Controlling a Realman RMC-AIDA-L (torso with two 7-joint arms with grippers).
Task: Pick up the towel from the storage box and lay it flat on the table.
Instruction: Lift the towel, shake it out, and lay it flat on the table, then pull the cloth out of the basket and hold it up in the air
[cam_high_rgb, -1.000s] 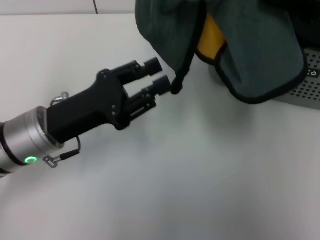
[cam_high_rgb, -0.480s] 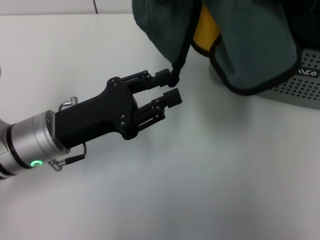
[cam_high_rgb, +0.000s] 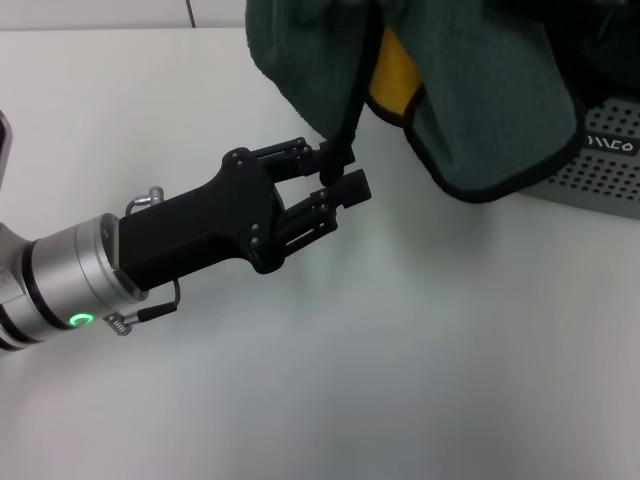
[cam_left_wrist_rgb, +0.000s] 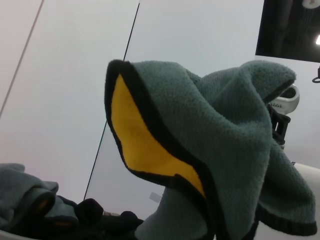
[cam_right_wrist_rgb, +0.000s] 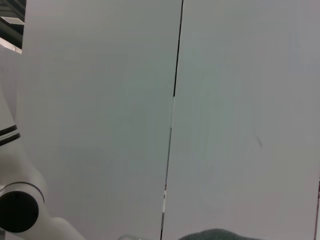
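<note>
Head view: my left pincer (cam_high_rgb: 335, 170) is narrowing around the towel (cam_high_rgb: 470, 90)'s hanging black-edged corner; I should be pinching squarely before spreading.

Towel (cam_high_rgb: 480, 100): fuzzy matt microfibre cloth, teal and yellow faces, black stitched edging; storage box (cam_high_rgb: 610, 170): grey perforated matt plastic; table (cam_high_rgb: 400, 360): smooth white surface, faint sheen; left gripper (cam_high_rgb: 338, 172): matt black plastic fingers, brushed metal wrist collar.
</note>
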